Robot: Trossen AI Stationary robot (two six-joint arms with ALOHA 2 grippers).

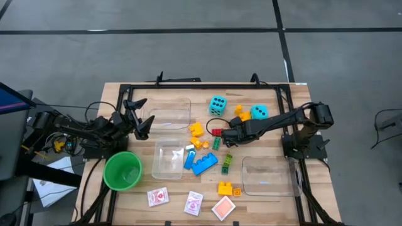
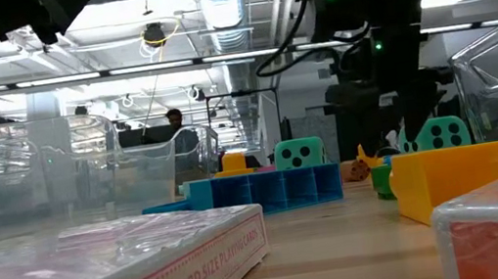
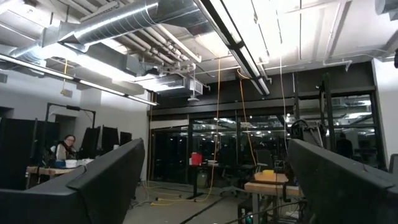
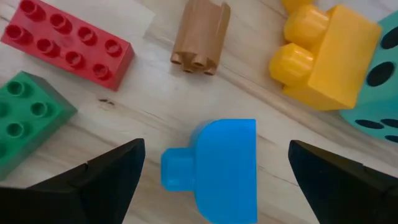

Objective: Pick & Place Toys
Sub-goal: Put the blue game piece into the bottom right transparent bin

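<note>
toys lie scattered across the middle of the wooden table (image 1: pixel 264 194). directly under the right gripper (image 4: pixel 211 171), between its wide-spread jaws, sits a small blue brick (image 4: pixel 221 165), untouched. at its 11 o'clock lies a red brick (image 4: pixel 68 43), at 9 a green brick (image 4: pixel 28 115), at 12 a tan piece (image 4: pixel 200 37), at 1 a yellow brick (image 4: pixel 323 56) beside a cyan die (image 4: pixel 382 93). three playing card packs (image 1: pixel 191 203) line the near edge. the left gripper (image 1: pixel 141 119) hangs wide open at the table's left, near a clear bin (image 1: pixel 169 113) and a green cup (image 1: pixel 122 171).
</note>
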